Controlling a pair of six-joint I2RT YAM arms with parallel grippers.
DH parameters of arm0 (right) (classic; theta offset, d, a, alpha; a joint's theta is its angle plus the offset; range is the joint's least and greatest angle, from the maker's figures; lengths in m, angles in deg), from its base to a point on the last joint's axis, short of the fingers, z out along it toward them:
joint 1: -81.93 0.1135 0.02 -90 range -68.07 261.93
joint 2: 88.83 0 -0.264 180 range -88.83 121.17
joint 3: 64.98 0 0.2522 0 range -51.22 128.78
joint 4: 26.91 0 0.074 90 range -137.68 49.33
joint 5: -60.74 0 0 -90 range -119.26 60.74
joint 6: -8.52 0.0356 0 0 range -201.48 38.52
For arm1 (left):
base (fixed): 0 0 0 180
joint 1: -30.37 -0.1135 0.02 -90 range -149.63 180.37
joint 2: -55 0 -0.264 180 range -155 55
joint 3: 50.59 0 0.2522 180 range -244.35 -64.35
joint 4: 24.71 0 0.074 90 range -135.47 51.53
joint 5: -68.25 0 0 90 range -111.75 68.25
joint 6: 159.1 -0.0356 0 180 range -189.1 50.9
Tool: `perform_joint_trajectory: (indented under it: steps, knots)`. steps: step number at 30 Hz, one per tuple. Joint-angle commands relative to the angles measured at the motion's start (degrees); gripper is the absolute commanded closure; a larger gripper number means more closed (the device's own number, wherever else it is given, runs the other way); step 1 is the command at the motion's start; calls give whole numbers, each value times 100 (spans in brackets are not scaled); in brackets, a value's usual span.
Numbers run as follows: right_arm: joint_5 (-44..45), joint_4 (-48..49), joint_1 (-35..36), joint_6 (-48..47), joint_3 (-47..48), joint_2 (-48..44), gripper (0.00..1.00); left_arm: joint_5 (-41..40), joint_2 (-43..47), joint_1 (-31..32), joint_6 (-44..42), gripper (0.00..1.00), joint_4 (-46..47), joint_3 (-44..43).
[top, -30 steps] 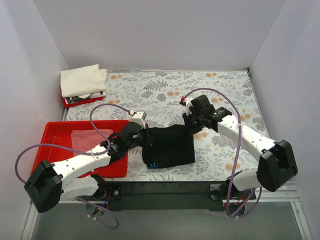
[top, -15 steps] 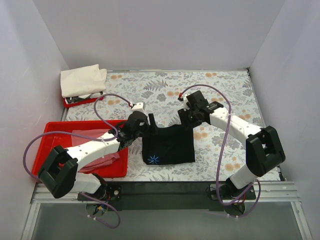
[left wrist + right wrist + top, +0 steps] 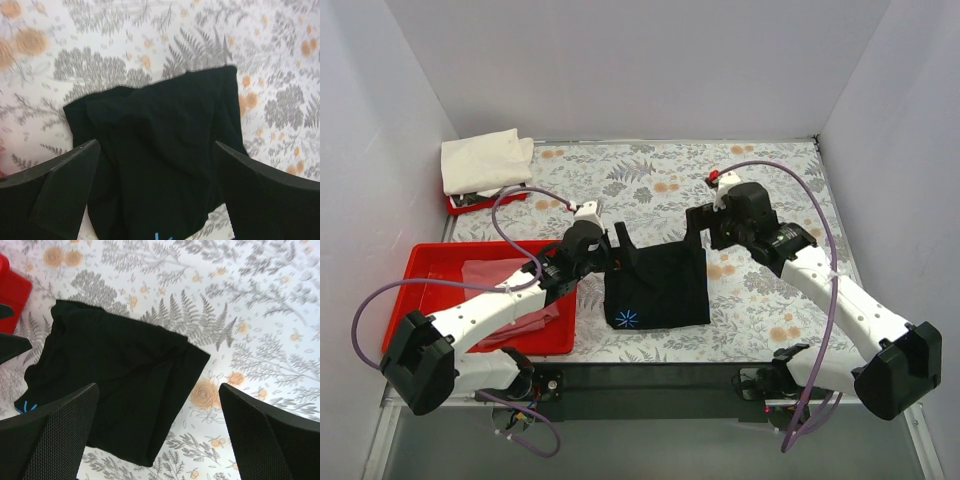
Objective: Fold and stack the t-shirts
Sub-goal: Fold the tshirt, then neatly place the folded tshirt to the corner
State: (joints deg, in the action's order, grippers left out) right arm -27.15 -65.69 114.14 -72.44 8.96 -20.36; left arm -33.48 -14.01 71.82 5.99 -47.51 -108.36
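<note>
1. The black t-shirt (image 3: 657, 288) lies folded on the floral surface (image 3: 760, 180), close to the arm bases.
2. Left of it, the pink t-shirt (image 3: 500, 275) sits in the large red tray (image 3: 430, 250).
3. The left gripper (image 3: 613, 250) hangs over the black shirt's far-left corner, fingers spread and empty.
4. The right gripper (image 3: 698, 228) is over the far-right corner, fingers also spread.
5. The cream-white t-shirt (image 3: 485, 160) rests on a small red tray (image 3: 470, 205), far left.

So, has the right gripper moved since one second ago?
Yes. The right gripper has shifted toward the back wall, away from the far right corner of the black t-shirt.
</note>
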Motion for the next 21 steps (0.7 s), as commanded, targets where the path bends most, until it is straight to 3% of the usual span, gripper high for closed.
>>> perform_joint_trajectory:
  steps: [1,7,14,21]
  knots:
    - [-587,374,40,203,-558,-79,4,679,37,-23,278,12,-98,296]
    - [-809,840,417,441,-1131,-18,5,566,-60,-67,533,12,-256,560]
    - [-826,1209,699,581,-1509,334,5,1023,-68,-322,752,11,-230,929]
    - [-308,1245,726,608,-1773,843,5,1778,63,-550,999,10,68,1386]
